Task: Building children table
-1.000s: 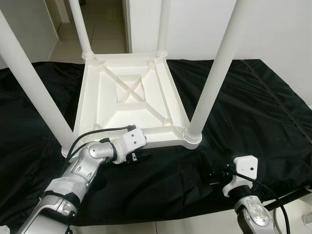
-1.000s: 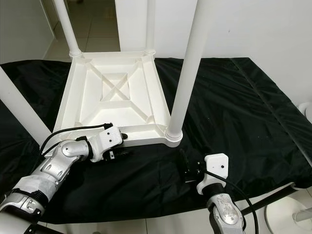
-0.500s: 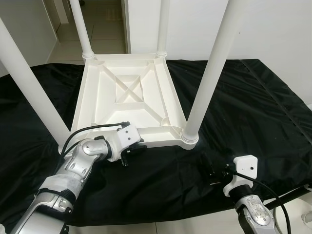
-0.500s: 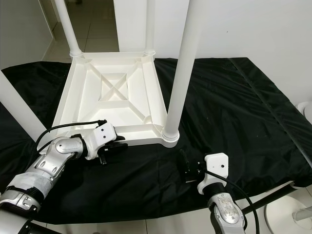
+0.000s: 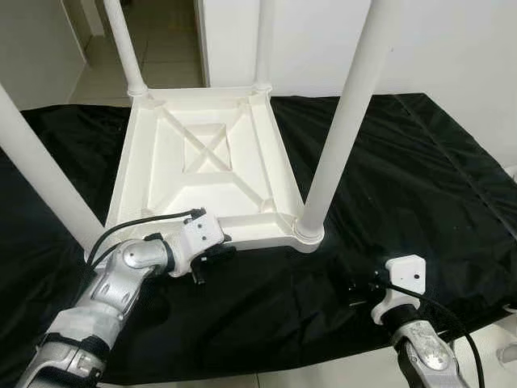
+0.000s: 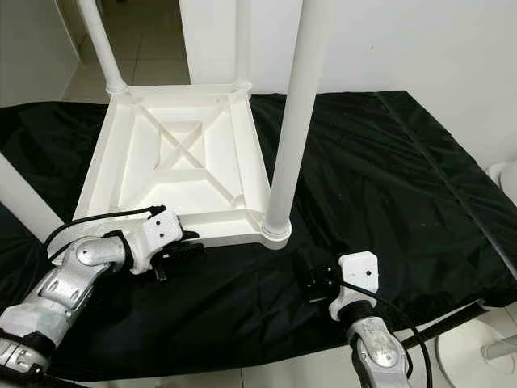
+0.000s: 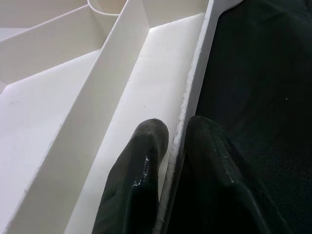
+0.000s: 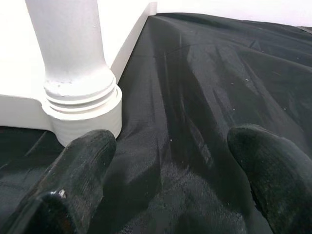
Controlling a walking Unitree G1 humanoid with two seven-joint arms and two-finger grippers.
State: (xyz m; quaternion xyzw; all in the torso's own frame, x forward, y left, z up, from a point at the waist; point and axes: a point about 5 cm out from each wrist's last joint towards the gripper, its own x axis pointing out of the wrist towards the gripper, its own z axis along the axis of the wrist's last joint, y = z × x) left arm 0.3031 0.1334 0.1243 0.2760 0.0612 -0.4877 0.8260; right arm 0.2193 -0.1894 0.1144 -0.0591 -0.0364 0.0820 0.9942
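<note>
Black cloth: left pincer clamps upturned table rim.

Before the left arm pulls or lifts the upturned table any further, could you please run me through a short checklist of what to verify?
1. Left gripper on the table: its fingers straddle the near rim, one inside, one outside. Ok.
2. Grip firmness: the rim sits between the fingers, which look closed on it; tightness cannot tell.
3. Right gripper: fingers spread wide over the black cloth, holding nothing, beside the near right leg. Ok.
4. Leg seating: the near right leg's base sits in its corner socket. Ok; how firmly the other legs sit, cannot tell.
5. Table support: it lies upside down, flat on the cloth. Ok.
</note>
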